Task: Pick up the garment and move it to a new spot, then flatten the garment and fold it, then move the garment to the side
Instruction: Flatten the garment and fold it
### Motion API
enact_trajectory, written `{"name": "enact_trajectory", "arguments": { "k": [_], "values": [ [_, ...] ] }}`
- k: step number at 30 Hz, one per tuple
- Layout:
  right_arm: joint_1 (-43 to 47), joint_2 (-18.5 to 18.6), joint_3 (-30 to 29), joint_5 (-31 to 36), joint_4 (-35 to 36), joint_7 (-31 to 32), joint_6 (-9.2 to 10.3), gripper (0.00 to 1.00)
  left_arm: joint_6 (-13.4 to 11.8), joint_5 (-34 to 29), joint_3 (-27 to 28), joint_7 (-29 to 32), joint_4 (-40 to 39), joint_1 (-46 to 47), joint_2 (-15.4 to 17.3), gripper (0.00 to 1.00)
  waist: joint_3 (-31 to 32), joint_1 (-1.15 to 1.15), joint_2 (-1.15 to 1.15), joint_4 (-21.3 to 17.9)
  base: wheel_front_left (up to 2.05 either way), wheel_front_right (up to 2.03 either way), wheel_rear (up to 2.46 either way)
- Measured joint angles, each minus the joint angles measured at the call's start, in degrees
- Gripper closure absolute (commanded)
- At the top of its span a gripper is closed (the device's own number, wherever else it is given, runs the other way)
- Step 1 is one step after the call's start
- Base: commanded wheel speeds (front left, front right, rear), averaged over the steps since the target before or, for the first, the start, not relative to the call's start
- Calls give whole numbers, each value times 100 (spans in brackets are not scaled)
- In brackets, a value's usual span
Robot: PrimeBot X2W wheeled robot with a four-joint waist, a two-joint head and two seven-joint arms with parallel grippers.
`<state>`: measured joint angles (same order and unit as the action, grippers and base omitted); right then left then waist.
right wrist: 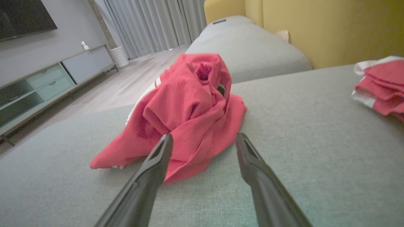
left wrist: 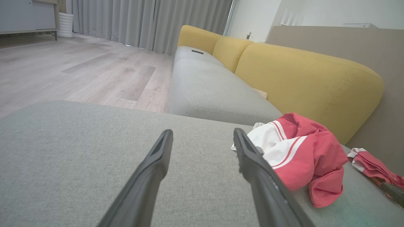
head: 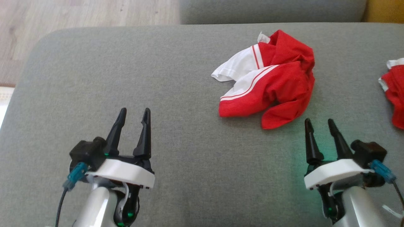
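A wide grey sofa seat (head: pixel 176 88) spans the head view. On it, at about one o'clock, lies the red garment (head: pixel 277 78), crumpled in a heap, with white panels and thin red stripes. The left gripper (head: pixel 134 111) hovers at seven o'clock, jaws apart and empty, well apart from the heap. The right gripper (head: pixel 318 121) hovers at five o'clock, jaws apart and empty, near the heap's lower edge. A second garment (head: pixel 394 91), also red and white, lies at three o'clock.
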<state>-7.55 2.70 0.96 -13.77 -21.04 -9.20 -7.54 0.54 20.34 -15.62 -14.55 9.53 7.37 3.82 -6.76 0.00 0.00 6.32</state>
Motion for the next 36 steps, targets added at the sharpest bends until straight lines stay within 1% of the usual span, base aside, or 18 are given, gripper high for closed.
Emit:
{"name": "enact_trajectory", "arguments": {
  "k": [9,15,16,17,19,23,27,29,32,36],
  "values": [
    [-609,4,141,-67,-945,327,0,0,154,-60,82,1,99,83,-85,0,-223,0,0,268,0,0,0],
    [-971,7,296,-157,-1656,506,0,0,183,-59,126,0,115,142,-102,0,-346,0,0,424,0,0,0],
    [-971,7,296,-157,-1656,506,0,0,183,-59,126,0,115,142,-102,0,-346,0,0,424,0,0,0],
    [-1016,7,328,-172,-1761,517,0,16,182,-58,126,0,115,142,-102,0,-359,0,0,440,0,0,0],
    [-1135,9,345,-166,-1906,461,0,100,180,-58,126,0,115,142,-103,0,-378,0,0,456,0,0,0],
    [-1391,5,159,153,-2165,289,0,100,144,-57,144,0,114,142,-103,0,-367,0,0,407,0,0,0],
    [-1429,11,-425,877,-2160,179,0,100,138,-8,151,0,104,142,-104,0,-319,0,0,279,0,0,0],
    [-1429,85,-700,1209,-2001,186,0,100,124,-1,143,0,100,142,-104,0,-286,0,0,208,0,0,0],
    [-1430,398,-999,1555,-1628,337,0,100,98,58,131,0,92,141,-108,0,-222,0,0,105,0,0,0],
    [-1451,945,-1269,1808,-1089,668,0,100,78,120,74,0,81,139,-109,0,-129,0,0,9,0,0,0]
  ]
}}
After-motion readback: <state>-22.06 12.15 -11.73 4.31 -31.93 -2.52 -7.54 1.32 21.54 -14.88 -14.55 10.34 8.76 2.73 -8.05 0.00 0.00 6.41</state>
